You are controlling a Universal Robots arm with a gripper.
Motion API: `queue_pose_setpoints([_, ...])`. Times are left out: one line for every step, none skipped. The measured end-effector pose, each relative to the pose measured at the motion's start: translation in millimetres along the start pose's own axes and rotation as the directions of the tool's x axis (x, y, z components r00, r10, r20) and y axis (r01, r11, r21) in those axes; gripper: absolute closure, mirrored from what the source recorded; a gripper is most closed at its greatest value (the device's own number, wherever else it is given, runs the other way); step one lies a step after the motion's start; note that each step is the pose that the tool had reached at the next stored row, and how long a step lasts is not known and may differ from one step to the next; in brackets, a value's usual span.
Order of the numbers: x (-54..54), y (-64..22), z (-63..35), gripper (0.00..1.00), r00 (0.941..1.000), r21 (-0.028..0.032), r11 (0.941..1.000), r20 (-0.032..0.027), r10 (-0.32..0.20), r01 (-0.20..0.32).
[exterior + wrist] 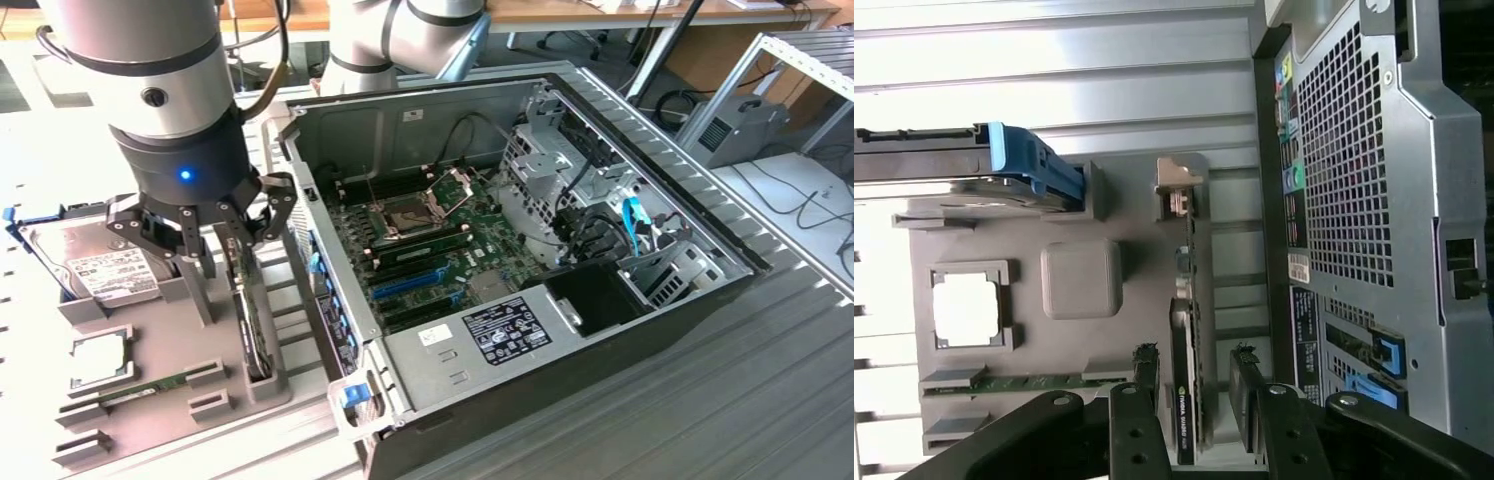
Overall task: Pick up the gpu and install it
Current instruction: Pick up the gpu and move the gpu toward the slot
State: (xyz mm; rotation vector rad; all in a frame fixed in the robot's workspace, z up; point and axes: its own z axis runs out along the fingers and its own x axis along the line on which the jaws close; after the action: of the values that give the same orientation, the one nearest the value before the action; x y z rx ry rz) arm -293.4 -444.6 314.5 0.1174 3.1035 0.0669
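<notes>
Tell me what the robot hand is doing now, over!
Gripper open, fingers either side of the gpu, not clamped. It stands on edge in grey holder, beside open computer case. Nothing blocking it.

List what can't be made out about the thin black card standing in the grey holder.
Thin black gpu card: faces unseen, edge-on in wrist view; in exterior view the gripper covers its top.
Whether fingers touch it: wrist view, too dark.
Silver hard drive: exterior view, gripper overlaps it.

Black gpu (1184, 400) and gripper (1194, 370); grey tray (1081, 280); silver drive (88, 262), white label (104, 270), blue caddy (1034, 165); green board (434, 245), blue slots (404, 284); grey case (1354, 150), square-hole mesh; green stick (1024, 381).
</notes>
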Motion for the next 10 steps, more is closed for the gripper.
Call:
queue_pose_setpoints([0.3, 0.5, 0.2, 0.58, 1.0, 0.0, 1.0, 0.0, 0.0, 0.0])
queue_pose_setpoints([0.5, 1.0, 0.5, 0.58, 1.0, 0.0, 1.0, 0.0, 0.0, 0.0])
queue_pose_setpoints([0.4, 1.3, 0.9, 0.58, 1.0, -0.0001, 1.0, 0.0001, 0.0, 0.0])
queue_pose_setpoints([0.5, 1.4, 1.2, 0.58, 1.0, -0.0001, 1.0, 0.0, 0.0, 0.0])
queue_pose_setpoints([0.5, 1.6, 1.6, 0.58, 1.0, 0.0001, 1.0, 0.0, 0.0, 0.0])
queue_pose_setpoints([0.6, 1.7, 2.1, 0.58, 1.0, 0.0005, 1.0, -0.0001, 0.0, 0.0])
queue_pose_setpoints([0.6, 1.7, 2.7, 0.58, 1.0, 0.0008, 1.0, -0.0001, 0.0, 0.0])
queue_pose_setpoints([0.6, 1.7, 3.2, 0.58, 1.0, 0.001, 1.0, -0.0001, 0.0, 0.0])
queue_pose_setpoints([0.6, 1.7, 3.7, 0.58, 1.0, 0.001, 1.0, 0.0, 0.0, 0.0])
queue_pose_setpoints([0.6, 1.6, 4.0, 0.58, 1.0, 0.0011, 1.0, -0.0001, 0.0, 0.0])
